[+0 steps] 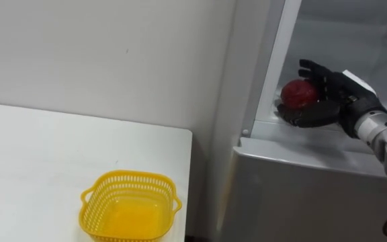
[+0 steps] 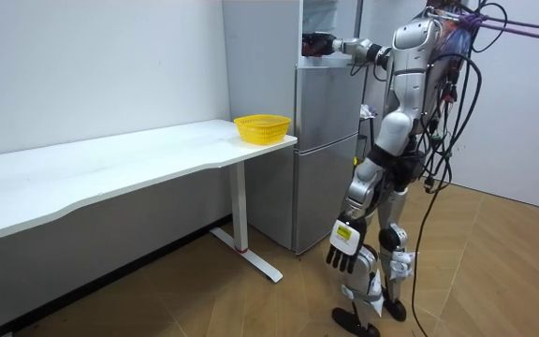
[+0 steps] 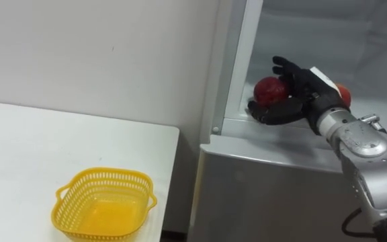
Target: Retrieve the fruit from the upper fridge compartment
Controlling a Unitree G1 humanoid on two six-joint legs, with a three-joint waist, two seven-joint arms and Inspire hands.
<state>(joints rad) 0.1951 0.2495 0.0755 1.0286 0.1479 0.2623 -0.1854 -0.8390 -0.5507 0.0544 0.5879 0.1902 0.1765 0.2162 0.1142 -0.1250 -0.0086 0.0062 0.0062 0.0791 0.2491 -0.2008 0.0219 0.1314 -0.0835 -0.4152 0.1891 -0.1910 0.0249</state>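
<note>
The fingers (image 1: 318, 70) of the right hand (image 1: 336, 101) are spread open around a red fruit (image 1: 297, 93), without clamping it. Hand and fruit are inside the open upper compartment of the fridge (image 1: 301, 185), at its front left corner, just above the sill (whether the fruit rests on the compartment floor or sits clear of it I cannot tell). In the right eye view a second reddish thing (image 3: 343, 92) peeks out just behind the back of the hand, too hidden to name. The forearm runs from the hand down to the lower right, over the closed grey lower door. Left of the fridge, and apart from it by a narrow gap, stands a white desk (image 1: 46, 154) against a pale wall (image 1: 113, 54). A yellow basket (image 1: 132, 177) with latticed sides sits upright near the desk's corner nearest the fridge. In the room view the robot stands upright on a wooden floor (image 2: 494, 281) right in front of the fridge, its right arm raised to shoulder height and reaching into the upper compartment. Its left hand (image 2: 343, 245) hangs low beside its thigh with the fingers loose and pointing down, holding nothing.
</note>
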